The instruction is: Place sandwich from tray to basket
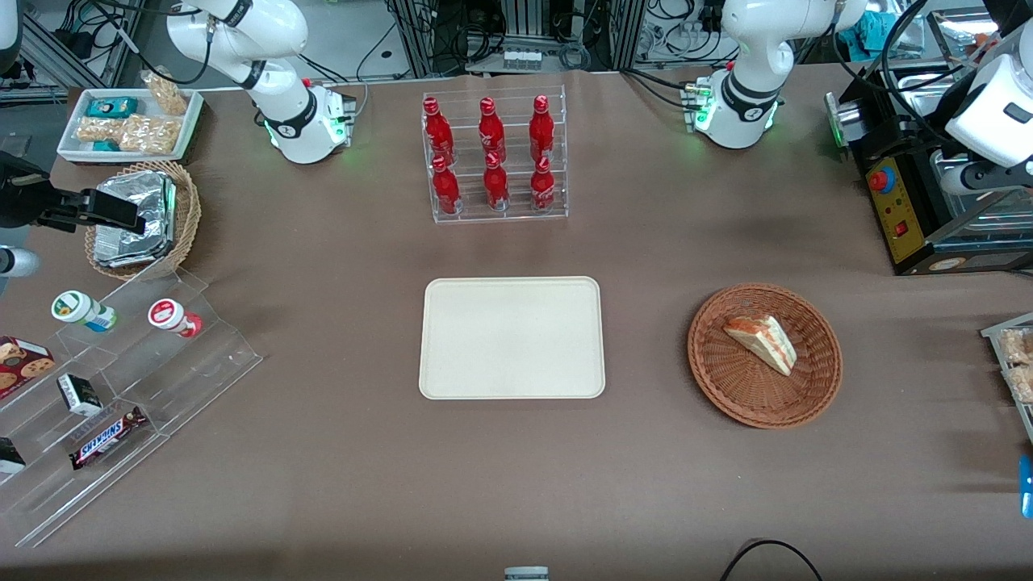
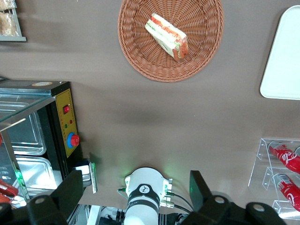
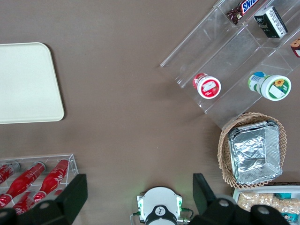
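1. Front view: the sandwich [image 1: 767, 342] lay in the basket [image 1: 717, 386], beside the tray [image 1: 512, 339] at mid-frame.
2. Left wrist view: my gripper [image 2: 136, 176] hung above the table [image 2: 105, 112], fingers wide apart, holding nothing.
3. Right wrist view: a foil pan [image 3: 255, 154] sat near the clear shelf [image 3: 211, 51].

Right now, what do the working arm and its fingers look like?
The left arm is white and rounded, with dark bands, a round logo and a black cable. Its gripper, above the table's working-arm end, has angular black fingers.
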Motion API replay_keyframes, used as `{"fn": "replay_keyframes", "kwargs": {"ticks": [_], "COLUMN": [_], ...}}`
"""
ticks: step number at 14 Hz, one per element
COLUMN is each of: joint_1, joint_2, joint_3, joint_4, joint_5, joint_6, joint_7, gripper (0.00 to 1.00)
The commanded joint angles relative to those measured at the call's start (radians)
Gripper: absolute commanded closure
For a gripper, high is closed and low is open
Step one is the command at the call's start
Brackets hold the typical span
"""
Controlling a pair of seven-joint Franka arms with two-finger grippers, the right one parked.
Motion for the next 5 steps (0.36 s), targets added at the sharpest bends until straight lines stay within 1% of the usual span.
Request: {"fn": "replay_keyframes", "kwargs": {"ticks": [1,3,5], "joint_1": [-0.005,-0.002,-0.001], "joint_2": [0.011,0.019,0.036], "joint_3": [0.004,0.004,0.006], "joint_4": [0.017,0.012,0.018], "joint_5": [0.003,0.003,-0.019], "joint_6": [-0.019,-0.015,-0.006], "joint_7": [0.009,0.011,0.011], "gripper": [0.0,0.0,0.0]}}
